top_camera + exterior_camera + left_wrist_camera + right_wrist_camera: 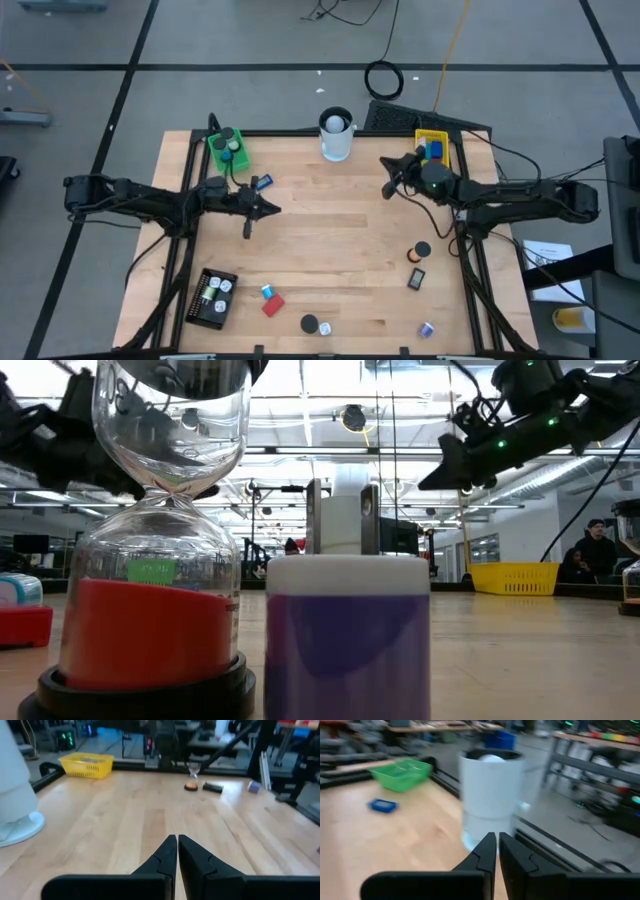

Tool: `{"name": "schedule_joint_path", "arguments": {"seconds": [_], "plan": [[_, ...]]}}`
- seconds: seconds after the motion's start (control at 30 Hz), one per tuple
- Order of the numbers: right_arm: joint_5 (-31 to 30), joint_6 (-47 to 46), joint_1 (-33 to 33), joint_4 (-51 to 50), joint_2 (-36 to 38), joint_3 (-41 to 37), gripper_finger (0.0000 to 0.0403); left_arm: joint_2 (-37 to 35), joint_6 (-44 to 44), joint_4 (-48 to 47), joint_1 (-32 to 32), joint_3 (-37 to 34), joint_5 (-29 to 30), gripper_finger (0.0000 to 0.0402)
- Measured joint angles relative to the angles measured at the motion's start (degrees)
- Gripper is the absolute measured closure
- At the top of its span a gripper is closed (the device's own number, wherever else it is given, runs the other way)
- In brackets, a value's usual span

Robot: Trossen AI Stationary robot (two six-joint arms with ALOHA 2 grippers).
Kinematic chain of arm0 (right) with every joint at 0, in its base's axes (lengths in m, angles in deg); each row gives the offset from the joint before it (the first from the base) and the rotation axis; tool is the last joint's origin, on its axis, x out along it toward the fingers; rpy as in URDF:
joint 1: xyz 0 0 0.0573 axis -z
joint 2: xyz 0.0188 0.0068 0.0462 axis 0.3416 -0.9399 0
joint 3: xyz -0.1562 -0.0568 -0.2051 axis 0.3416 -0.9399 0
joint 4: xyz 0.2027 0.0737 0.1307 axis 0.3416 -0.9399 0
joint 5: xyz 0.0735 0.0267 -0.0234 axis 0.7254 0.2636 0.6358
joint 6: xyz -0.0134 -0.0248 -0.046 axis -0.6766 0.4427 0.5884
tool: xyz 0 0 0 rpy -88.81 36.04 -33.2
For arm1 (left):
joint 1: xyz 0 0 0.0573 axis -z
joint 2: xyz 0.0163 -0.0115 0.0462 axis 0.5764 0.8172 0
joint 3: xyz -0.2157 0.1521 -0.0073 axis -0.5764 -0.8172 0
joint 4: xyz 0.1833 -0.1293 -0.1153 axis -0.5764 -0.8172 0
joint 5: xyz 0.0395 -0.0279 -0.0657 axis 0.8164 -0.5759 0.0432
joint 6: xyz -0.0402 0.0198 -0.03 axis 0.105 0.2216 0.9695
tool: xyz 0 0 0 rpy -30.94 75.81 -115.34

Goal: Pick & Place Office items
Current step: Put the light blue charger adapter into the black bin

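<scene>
We found both arms raised over the far half of the table (330,250), neither carrying anything. The left gripper (270,208) hung at about nine o'clock from the table's middle, jaws pressed together on nothing. The right gripper (388,176) sat near one o'clock, beside the tall white cup (336,137), its jaws likewise shut and empty.

The office items were scattered. A small blue piece (262,183) lay just beyond the left gripper. Toward four o'clock lay an orange-and-black round piece (418,252) and a dark flat block (417,279). Along the near edge, around six o'clock, we saw a blue piece (267,291), a red block (272,306), a black cap (310,324), and a white-and-blue piece (426,329). The green tray (229,150) at eleven o'clock, the yellow tray (433,147) at one o'clock and the black tray (212,298) at seven o'clock each held a few pieces already.

Our worry was the right gripper: it pointed straight at the cup and close to it, so a careless swing might knock the cup over. With the jaws closed, either gripper descending on a small piece would push it away rather than take it. The sand timer (150,550) near the table edge looked easy to topple.

We could read no brand, label or writing anywhere.
</scene>
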Motion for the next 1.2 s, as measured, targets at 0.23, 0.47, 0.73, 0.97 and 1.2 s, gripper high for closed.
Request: {"name": "schedule_joint_path", "arguments": {"seconds": [0.23, 0.47, 0.73, 0.97, 1.2], "plan": [[1.7, 0.1, -3.3, 2.8, 0.0, -0.6, 0.0401, 0.0, -3.9, -18.3, 5.2, 10.1, 4.9, 0.038], [1.7, 0.3, -5.3, 2.7, 0.0, -0.6, 0.0401, 0.0, -4.7, -37.6, 14.3, 18.5, 9.5, 0.0374], [1.7, 0.3, -5.5, 2.7, 0.0, -0.6, 0.0401, 0.0, 1.0, -51.2, 26.5, 24.9, 17.6, 0.0267], [1.8, 0.0, -5.5, 2.7, 0.0, -0.6, 0.0401, 2.2, 8.9, -52.1, 36.8, 25.4, 23.0, 0.017], [1.7, -0.1, -5.5, 3.0, -0.4, -0.6, 0.0401, 9.1, 14.1, -52.1, 42.2, 25.4, 24.2, 0.0118]]}}
